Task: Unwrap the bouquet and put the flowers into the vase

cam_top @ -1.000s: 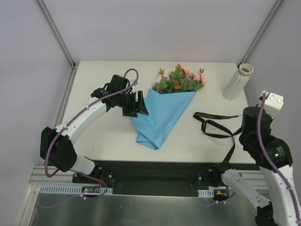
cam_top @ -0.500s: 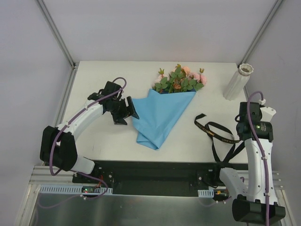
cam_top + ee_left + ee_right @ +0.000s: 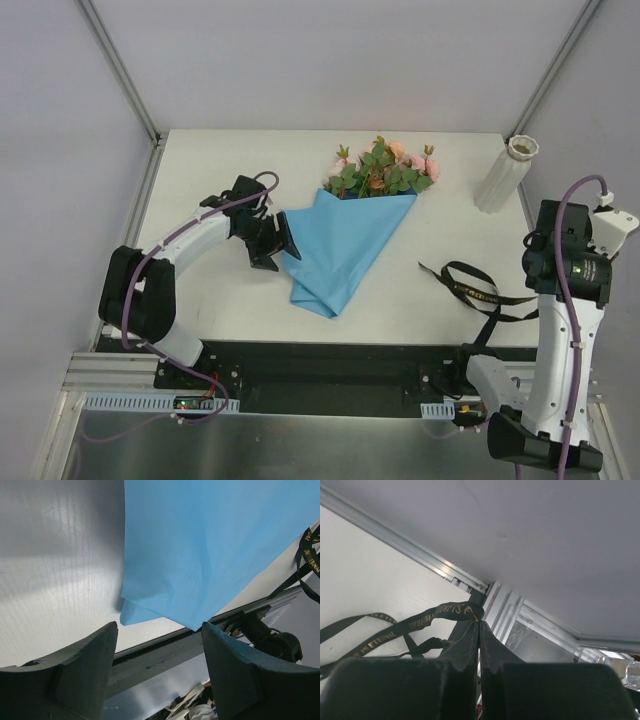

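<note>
**A:** On the white table (image 3: 200, 170), what is lying there?

**B:** Seen from overhead, the bouquet (image 3: 350, 225) is lying flat near the middle. Its blue paper (image 3: 340, 255) cone is pointing toward the arms, and the flowers (image 3: 385, 172), pink and peach with green leaves, are fanning out at the far end. The vase (image 3: 505, 175) is standing near the far right corner, well apart from the bouquet.

**A:** What is the left gripper (image 3: 278, 243) doing?

**B:** It is sitting just beside the paper's left edge. Its wrist camera is showing what the overhead view cannot. The two dark fingers (image 3: 75, 680) are standing wide apart with nothing between them. The paper's folded lower edge is lying on the table ahead of them.

**A:** And the right one?

**B:** From overhead, the right arm is hiding its own fingers. Only the black ribbon (image 3: 480, 290) is showing, trailing on the table to the right of the bouquet and apart from it, with a strand running toward the arm. The right wrist camera is filling that gap. The right gripper (image 3: 479, 630) is pressed closed, its tips pinching a loop of the ribbon, which is carrying gold lettering.
</note>
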Available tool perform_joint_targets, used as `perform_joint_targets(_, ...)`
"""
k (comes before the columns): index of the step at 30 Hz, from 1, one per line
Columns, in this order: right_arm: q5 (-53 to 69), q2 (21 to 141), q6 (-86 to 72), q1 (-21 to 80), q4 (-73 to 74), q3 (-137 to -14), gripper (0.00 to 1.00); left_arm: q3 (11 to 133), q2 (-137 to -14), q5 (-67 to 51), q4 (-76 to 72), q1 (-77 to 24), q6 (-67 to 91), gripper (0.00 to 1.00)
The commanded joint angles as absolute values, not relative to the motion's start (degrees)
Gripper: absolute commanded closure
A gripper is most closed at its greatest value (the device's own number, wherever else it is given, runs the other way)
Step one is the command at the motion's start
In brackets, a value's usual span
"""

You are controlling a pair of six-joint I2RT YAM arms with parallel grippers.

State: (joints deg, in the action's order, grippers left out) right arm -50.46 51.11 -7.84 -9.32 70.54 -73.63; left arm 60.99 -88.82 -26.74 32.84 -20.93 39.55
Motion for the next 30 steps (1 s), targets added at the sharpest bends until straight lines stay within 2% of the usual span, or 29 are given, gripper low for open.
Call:
perform_joint_targets(1,-58.27,51.85,-2.73,-10.02,70.23,-79.71,0.98,61.61,-89.82,-29.97,31.55,-20.92,37.09,0.34)
perform_joint_targets(7,-50.38,55.63,-3.86,-10.2,69.0,-81.83,0.99,61.96,-90.96,-31.99,30.5,-21.01,33.67,0.39)
perform_joint_targets(15,-34.37,57.39,-7.2,-10.19,65.48,-67.52,0.91,61.52,-92.28,-33.66,28.74,-21.88,32.43,0.4)
perform_joint_targets(18,-28.93,58.36,-6.77,-10.11,65.92,-65.92,0.85,61.0,-92.11,-33.22,28.3,-22.15,32.34,0.41)
perform_joint_targets(19,-27.26,58.71,-6.33,-10.11,66.27,-65.05,0.75,60.91,-92.2,-33.05,28.21,-22.15,32.17,0.43)
perform_joint_targets(21,-26.02,59.32,-5.54,-10.11,66.88,-64.6,0.67,60.56,-91.85,-32.61,28.04,-22.32,31.91,0.44)
perform_joint_targets(23,-22.95,59.59,-4.22,-10.19,68.37,-64.86,0.57,60.29,-91.41,-31.82,28.04,-22.59,31.73,0.4)
perform_joint_targets(26,-17.33,58.98,-5.18,-9.67,70.92,-65.65,0.5,60.2,-90.79,-31.12,28.04,-23.03,32.16,0.34)
perform_joint_targets(30,-8.02,58.98,-9.57,-4.85,74.7,-68.02,0.44,60.12,-90.35,-31.55,28.04,-23.2,32.61,0.34)
